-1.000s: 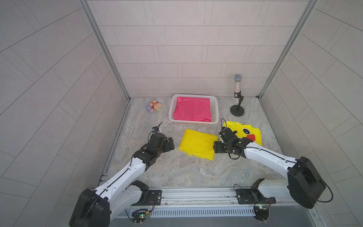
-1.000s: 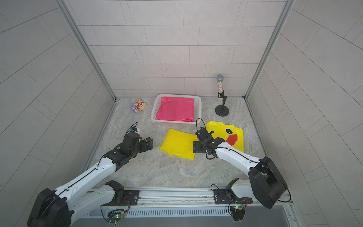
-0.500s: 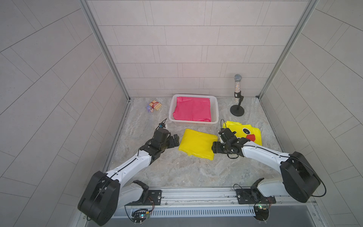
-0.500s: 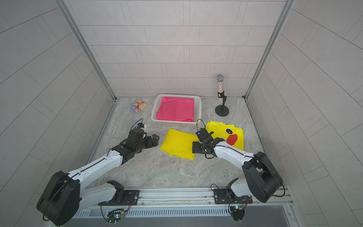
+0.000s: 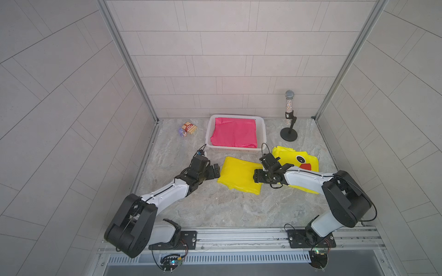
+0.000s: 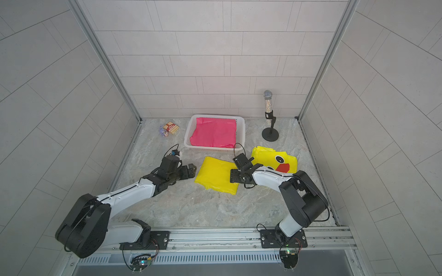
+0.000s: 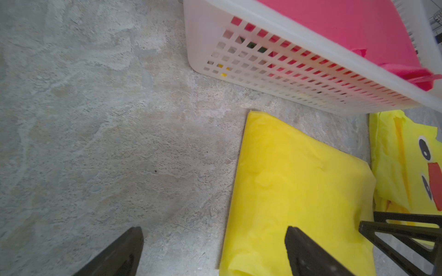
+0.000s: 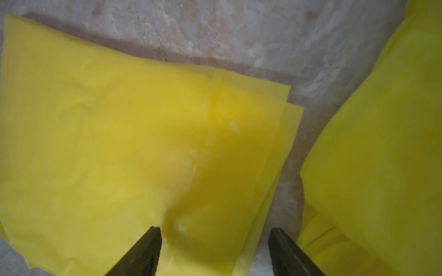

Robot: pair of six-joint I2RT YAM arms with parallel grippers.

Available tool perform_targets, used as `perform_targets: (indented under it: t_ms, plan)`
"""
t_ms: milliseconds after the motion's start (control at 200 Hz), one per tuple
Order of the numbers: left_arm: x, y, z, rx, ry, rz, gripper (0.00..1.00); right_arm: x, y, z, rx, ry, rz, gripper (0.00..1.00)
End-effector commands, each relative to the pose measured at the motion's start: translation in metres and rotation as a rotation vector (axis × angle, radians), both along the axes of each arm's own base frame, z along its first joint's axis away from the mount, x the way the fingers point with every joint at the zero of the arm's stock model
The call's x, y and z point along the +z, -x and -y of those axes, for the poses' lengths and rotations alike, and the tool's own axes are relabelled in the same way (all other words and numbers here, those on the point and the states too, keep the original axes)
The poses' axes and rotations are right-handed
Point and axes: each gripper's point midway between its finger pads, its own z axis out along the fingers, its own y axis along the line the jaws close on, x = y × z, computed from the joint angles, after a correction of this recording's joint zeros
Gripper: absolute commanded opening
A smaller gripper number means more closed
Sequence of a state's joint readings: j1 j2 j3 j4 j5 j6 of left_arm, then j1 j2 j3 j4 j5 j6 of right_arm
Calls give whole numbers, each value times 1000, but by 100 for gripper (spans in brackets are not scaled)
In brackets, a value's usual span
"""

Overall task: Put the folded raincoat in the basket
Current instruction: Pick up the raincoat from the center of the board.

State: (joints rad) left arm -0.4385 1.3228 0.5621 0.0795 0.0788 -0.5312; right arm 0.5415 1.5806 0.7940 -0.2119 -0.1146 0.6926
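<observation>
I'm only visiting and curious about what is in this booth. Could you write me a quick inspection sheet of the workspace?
Surface: marbled tabletop, no spills seen.
Job's things: white basket at the back holds a pink folded raincoat; plain yellow folded raincoat lies flat in front of it, outside; duck-face raincoat lies beside that, apart.
Clutter: microphone on a stand, small box and small purple object near the back.
Grippers: left gripper open at one edge of the yellow raincoat; right gripper open over the opposite edge.
Cables: thin black loops at both wrists; wires below the arm bases.
Surroundings: grey tiled walls, metal rail in front.
</observation>
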Motion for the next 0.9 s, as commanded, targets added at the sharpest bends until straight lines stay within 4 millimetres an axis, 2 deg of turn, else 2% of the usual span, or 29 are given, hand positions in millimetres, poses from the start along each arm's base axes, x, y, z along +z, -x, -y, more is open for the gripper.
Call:
perform_targets:
  t_ms: [0,185,370,540,720,895]
  plan:
    - [-4,-6,-1,-20,-11,12,100,-18,6,4,-14,36,-44,75]
    - [-12,-12,4,-44,14,10,100,-28,4,2,-10,54,-57,73]
    - [-23,-6,8,-91,5,-21,100,-34,0,2,19,103,-45,68]
    - [-24,-5,18,-135,46,-15,100,-39,-6,-6,86,124,-52,67]
    - [-22,0,29,-187,101,6,100,-37,-16,-21,145,120,-45,67]
    - [-36,3,28,-192,84,-32,100,-27,-16,-19,133,116,-22,72]
